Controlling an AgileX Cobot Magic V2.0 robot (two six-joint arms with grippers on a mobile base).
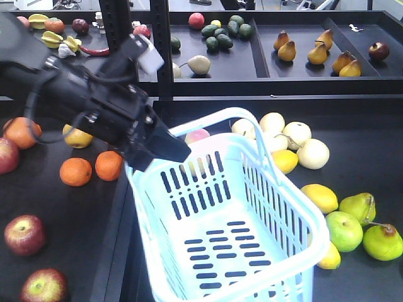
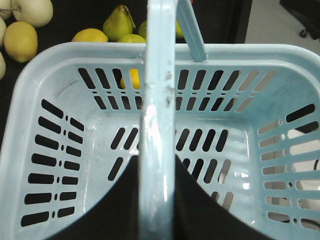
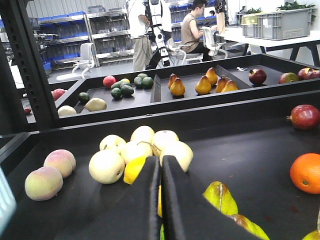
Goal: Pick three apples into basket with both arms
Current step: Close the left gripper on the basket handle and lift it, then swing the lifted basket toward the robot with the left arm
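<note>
The pale blue slotted basket (image 1: 315, 242) hangs tilted in the middle of the front view, empty inside. My left gripper (image 1: 169, 148) is shut on its handle (image 1: 228, 113). In the left wrist view the handle (image 2: 159, 75) runs straight between the dark jaws of the left gripper (image 2: 157, 160), above the basket floor (image 2: 210, 125). Three dark red apples lie on the black surface to the left: one (image 1: 24, 234), another (image 1: 44, 286) near the bottom edge, and a third (image 1: 5, 155) cut off by the frame. My right gripper (image 3: 160, 160) is shut with nothing in it, low over yellow and green fruit.
Oranges (image 1: 75, 171) lie between the apples and the basket. Pale round fruit (image 1: 313, 153), a lemon (image 1: 320, 197) and green pears (image 1: 344, 230) crowd the basket's right side. A black rack post (image 1: 160, 44) stands behind, ahead of a shelf of avocados and pears. Peaches (image 3: 44, 183) lie left of the right gripper.
</note>
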